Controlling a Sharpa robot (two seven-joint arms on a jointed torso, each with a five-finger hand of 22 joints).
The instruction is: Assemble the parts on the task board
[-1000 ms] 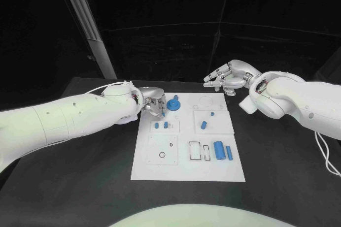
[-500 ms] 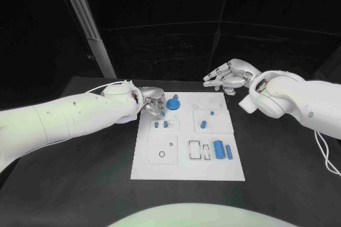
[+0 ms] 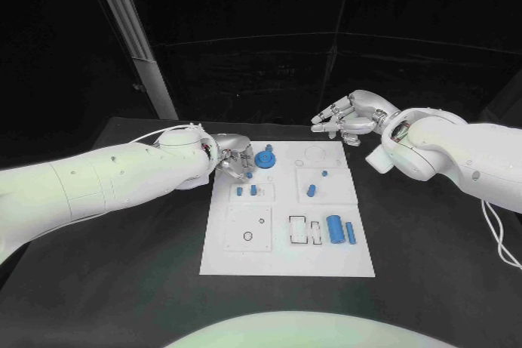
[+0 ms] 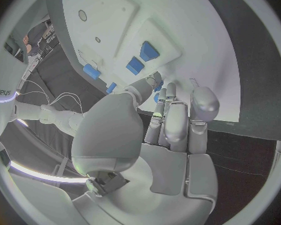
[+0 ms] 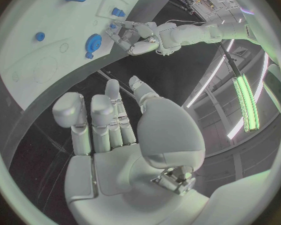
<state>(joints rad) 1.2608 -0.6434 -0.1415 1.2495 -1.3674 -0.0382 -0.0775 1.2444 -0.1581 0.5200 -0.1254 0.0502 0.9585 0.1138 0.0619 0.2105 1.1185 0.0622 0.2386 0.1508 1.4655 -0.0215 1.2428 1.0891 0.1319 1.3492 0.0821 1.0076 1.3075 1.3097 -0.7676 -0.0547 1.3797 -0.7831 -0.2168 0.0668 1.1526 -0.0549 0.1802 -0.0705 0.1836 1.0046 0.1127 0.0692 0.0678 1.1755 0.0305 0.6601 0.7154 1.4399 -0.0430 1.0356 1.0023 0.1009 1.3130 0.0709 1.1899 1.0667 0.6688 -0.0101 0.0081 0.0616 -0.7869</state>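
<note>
The white task board [image 3: 285, 257] lies mid-table. My left hand [image 3: 231, 161] hovers over its far left corner, just above a small blue part [image 3: 248, 174], and holds nothing; the left wrist view shows that part [image 4: 157, 91] on the board below the fingertips of this hand [image 4: 165, 130]. Just right of it stands a round blue part [image 3: 265, 161]. Two small blue pieces [image 3: 247, 190] sit nearer on the board. My right hand [image 3: 350, 118] hangs beyond the board's far right corner, fingers apart and holding nothing. The right wrist view shows the hand [image 5: 115, 130] beyond the board's edge.
More blue parts lie on the board: a short piece [image 3: 311, 190], a tiny one [image 3: 324, 173], and a large cylinder [image 3: 335, 228] with a slim one [image 3: 350, 233] beside it. A grey post [image 3: 142, 57] rises behind the table's far left.
</note>
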